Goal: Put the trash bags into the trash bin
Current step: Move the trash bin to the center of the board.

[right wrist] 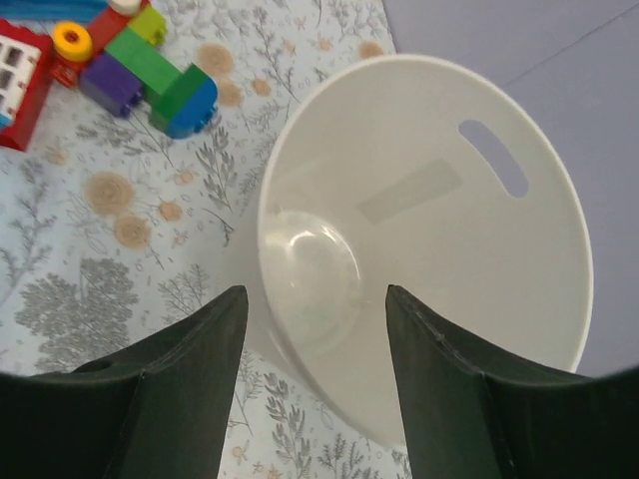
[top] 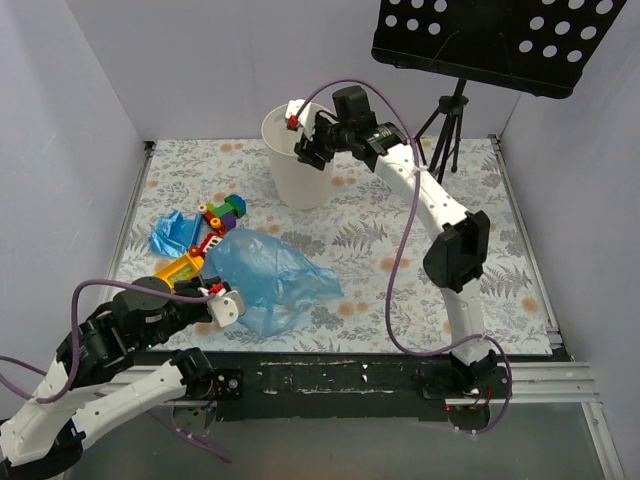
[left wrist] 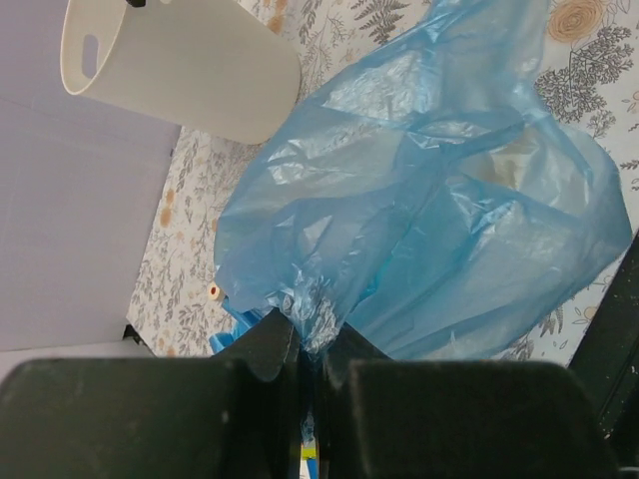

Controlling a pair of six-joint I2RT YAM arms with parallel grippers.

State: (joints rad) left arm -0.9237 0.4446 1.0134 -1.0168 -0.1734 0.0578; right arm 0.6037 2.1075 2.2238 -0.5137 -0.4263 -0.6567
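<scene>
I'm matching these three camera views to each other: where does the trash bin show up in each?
Top external: trash bin upper centre, upright.
Left wrist: trash bin upper left, looks tilted.
Right wrist: trash bin centre-right, seen down into its mouth.
Shared landmark: the floral tablecloth.

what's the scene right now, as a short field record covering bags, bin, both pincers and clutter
left pincer: shut on an edge of the spread trash bag
right pincer: open, empty, above the rim of the trash bin
spread trash bag: hanging from the left pincer
second blue bag: crumpled, beside the toy blocks
trash bin: upright, nothing inside
music stand: behind the bin, to the right
</scene>
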